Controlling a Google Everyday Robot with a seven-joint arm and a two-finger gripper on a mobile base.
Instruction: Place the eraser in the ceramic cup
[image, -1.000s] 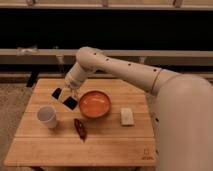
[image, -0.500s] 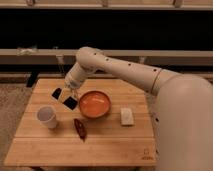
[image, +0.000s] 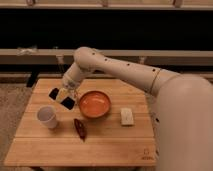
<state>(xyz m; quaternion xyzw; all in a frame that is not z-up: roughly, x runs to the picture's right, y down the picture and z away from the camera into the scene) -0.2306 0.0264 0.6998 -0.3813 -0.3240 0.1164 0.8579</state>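
**Wooden table (image: 100, 145): carry step, eraser not yet in cup**

Gripper (image: 64, 98) hangs over the table's left rear, clamped shut. Ceramic cup (image: 47, 116) stands upright near it, front-left. Eraser (image: 68, 103), a thin pale piece, appears held at the tips. Next, likely: shift over the rim, lower, release.

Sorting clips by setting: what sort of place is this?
Probably an indoor robot test area: a light wooden table holds a plain white ceramic cup and round orange bowl; the white arm's gripper hangs between them.
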